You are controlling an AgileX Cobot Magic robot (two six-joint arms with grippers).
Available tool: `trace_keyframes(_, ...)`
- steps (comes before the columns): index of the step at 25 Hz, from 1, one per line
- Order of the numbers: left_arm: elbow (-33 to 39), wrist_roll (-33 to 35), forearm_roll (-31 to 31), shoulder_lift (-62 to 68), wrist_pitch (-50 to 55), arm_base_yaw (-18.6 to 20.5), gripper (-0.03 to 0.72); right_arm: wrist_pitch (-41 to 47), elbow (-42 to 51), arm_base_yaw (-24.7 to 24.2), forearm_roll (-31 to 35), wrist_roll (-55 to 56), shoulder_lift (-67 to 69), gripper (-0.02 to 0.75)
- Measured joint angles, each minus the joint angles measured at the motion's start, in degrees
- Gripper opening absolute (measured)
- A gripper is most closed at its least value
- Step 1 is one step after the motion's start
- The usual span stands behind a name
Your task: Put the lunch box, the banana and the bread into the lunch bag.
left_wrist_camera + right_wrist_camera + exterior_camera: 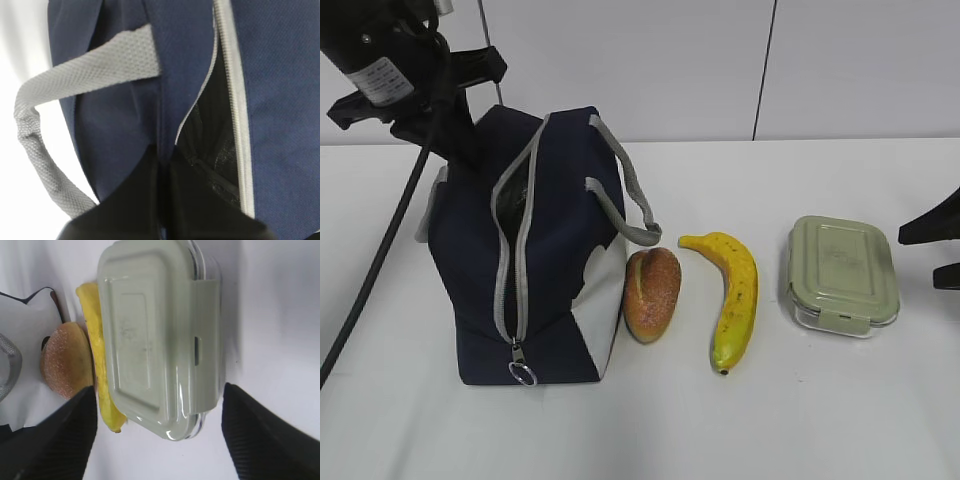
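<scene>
The left gripper is being shown closed on a fold of navy fabric at the edge of the lunch bag, its dark fingers pressed together on the cloth in the left wrist view; in the exterior view the fingertips are being hidden behind the bag's top, so only the arm and cable are being seen there. The bag's interior is being shown only as a dark gap beside the grey zipper, and nothing inside can be made out. The right gripper is being held open, its two black fingers spread to either side of the lunch box without visible contact; in the exterior view only a cropped piece of it is being shown at the right edge, close to the box. The bag is being seen standing upright at the left of the white table, unzipped along the top, with grey strap handles, a white side panel and a metal ring pull hanging low at the front. The bread, golden-brown and glossy, is being seen lying against the bag's side; the banana, yellow with small brown marks, is lying just beside it, and the lunch box, clear glass under a sage-green lid, is resting further right.
</scene>
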Motion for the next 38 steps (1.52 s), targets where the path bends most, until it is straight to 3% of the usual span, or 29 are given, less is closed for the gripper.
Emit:
trace_keyframes(13, 0.00, 0.00, 0.04, 0.00, -0.05, 0.00, 0.000, 0.98, -0.30, 0.00, 4.10, -9.07, 7.03, 0.589)
trace_keyframes(21, 0.00, 0.00, 0.11, 0.00, -0.05, 0.00, 0.000, 3.29, -0.88, 0.00, 9.26, -15.20, 11.62, 0.656)
trace_keyframes(38, 0.00, 0.00, 0.24, 0.00, -0.05, 0.00, 0.000, 5.99, -5.15, 2.01, 9.97, -16.48, 18.26, 0.615)
